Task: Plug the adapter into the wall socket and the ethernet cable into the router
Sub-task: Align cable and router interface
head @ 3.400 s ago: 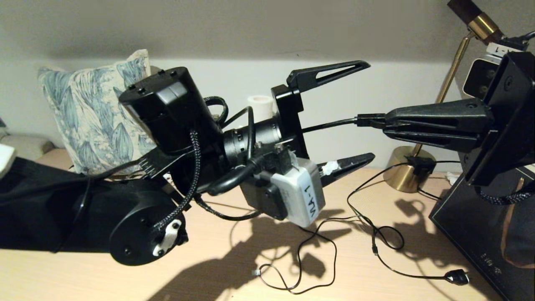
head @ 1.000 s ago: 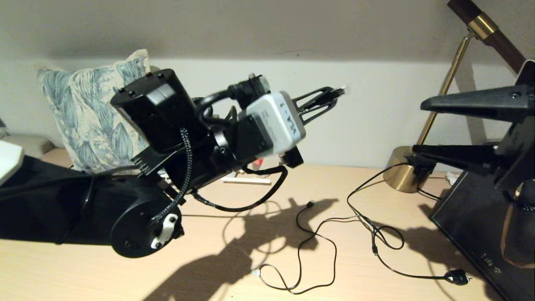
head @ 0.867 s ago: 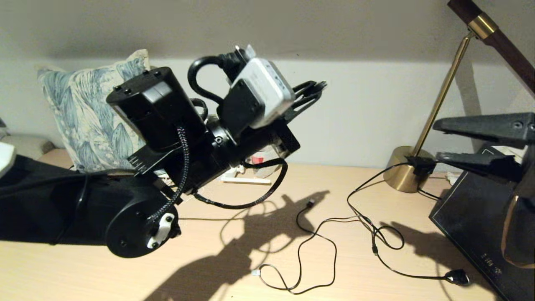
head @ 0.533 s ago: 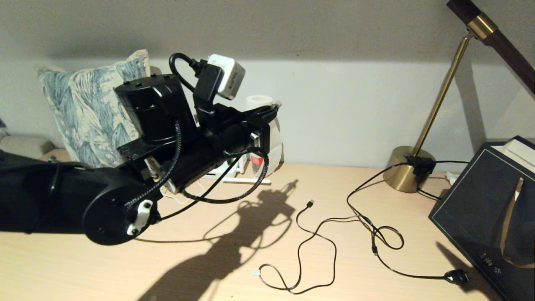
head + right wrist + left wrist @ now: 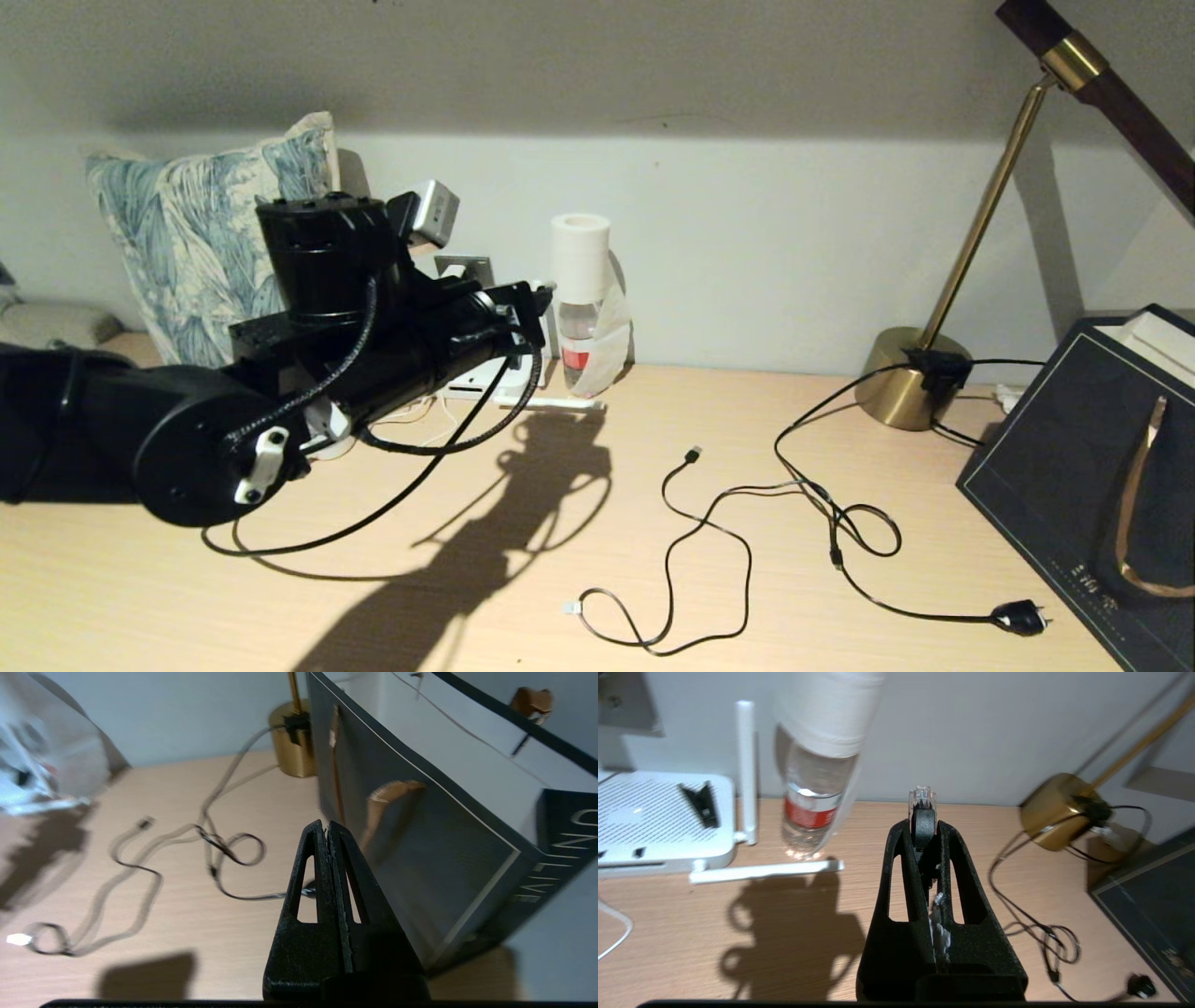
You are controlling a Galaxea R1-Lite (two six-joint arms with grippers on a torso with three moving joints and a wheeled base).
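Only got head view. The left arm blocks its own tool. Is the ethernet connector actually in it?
Observer: Yes. The left wrist view shows the left tool shut on the ethernet cable, with the clear connector poking out past the tips.
Operator: Lined up with the router?
Observer: No. The router sits off to one side of the tool. The connector points at the wall between the water bottle and the lamp base.
Operator: Right tool is out of my frame.
Observer: The right wrist view has the right tool shut on nothing, above the desk beside the dark gift bag.
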